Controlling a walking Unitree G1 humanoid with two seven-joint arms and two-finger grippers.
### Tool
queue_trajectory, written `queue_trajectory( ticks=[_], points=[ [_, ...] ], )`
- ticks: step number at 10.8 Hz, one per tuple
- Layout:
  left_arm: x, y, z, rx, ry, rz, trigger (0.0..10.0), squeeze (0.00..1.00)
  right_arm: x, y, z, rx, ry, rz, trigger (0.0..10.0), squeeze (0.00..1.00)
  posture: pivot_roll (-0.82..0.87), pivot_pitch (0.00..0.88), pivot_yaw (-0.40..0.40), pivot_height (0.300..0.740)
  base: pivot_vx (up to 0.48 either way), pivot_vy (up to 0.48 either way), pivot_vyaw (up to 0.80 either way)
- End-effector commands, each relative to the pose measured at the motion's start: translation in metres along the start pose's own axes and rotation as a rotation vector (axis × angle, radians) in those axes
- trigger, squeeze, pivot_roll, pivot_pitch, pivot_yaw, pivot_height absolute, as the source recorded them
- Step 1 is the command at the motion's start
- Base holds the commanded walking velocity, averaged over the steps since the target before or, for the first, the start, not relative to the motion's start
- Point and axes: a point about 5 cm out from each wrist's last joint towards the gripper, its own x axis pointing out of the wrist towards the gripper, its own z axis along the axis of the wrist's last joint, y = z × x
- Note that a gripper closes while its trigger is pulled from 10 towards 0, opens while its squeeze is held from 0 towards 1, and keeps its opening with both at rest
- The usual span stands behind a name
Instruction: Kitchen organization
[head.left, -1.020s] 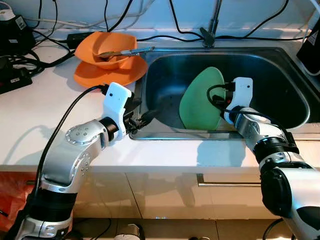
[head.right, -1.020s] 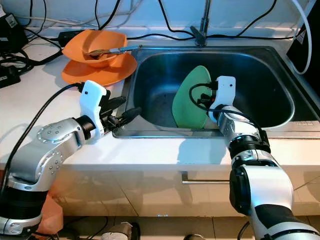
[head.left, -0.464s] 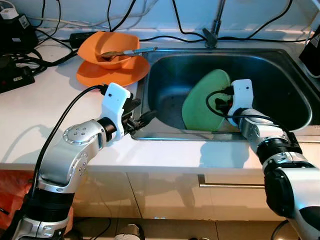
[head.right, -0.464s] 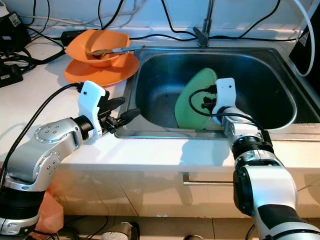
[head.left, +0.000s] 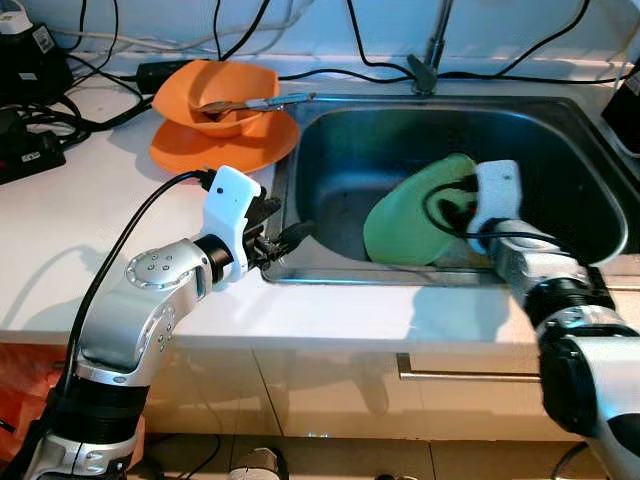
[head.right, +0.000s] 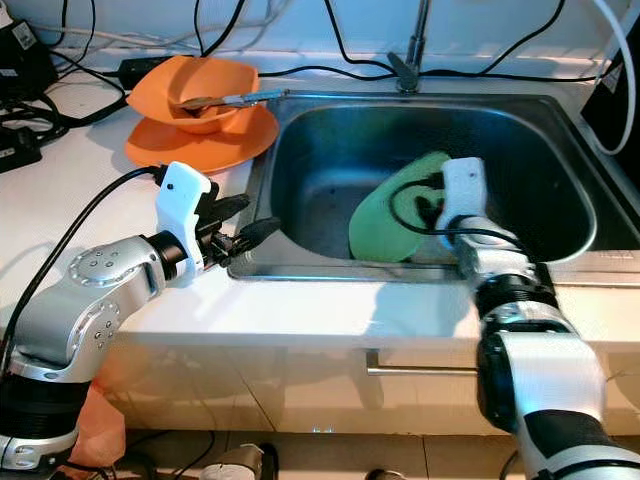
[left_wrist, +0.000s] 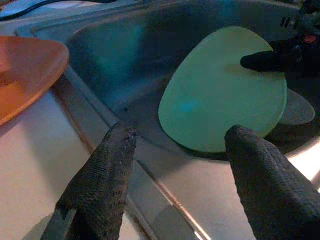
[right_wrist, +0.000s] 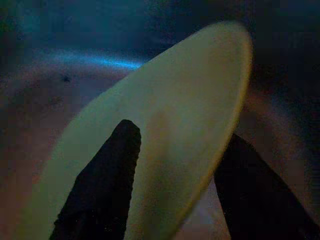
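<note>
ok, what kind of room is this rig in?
Most likely a home kitchen: a steel sink set into a white counter, with a tap behind it and orange dishes stacked beside it.

Stood white: countertop (head.left: 60, 240), cabinet fronts (head.left: 330, 395) with metal handle (head.left: 460, 374); pale wall (head.left: 300, 25) trailed black cables (head.left: 215, 30).

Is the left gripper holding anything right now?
No, the left gripper hovers open over the front rim of the sink, its fingers apart with nothing between them.
</note>
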Motion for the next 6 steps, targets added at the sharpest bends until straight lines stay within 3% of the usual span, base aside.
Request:
queue_trajectory(
  ticks=[1,2,6],
  points=[
    [-0.001,0.001,-0.002,0.005,0.005,0.002,10.0,0.00,-0.005,-0.006,-0.036,0.027,0.118,-0.026,10.0,1.00,0.20,0.135,0.029,0.740,0.000,0.000,0.00],
    [0.000,-0.001,-0.002,0.004,0.004,-0.004,10.0,0.00,-0.006,-0.014,-0.033,0.035,0.090,-0.071,10.0,1.00,0.19,0.134,0.027,0.740,0.000,0.000,0.00],
    [0.001,-0.001,-0.001,0.005,-0.007,0.000,10.0,0.00,-0.004,-0.011,-0.015,0.062,-0.001,-0.066,10.0,1.00,0.19,0.119,0.024,0.740,0.000,0.000,0.00]
  ],
)
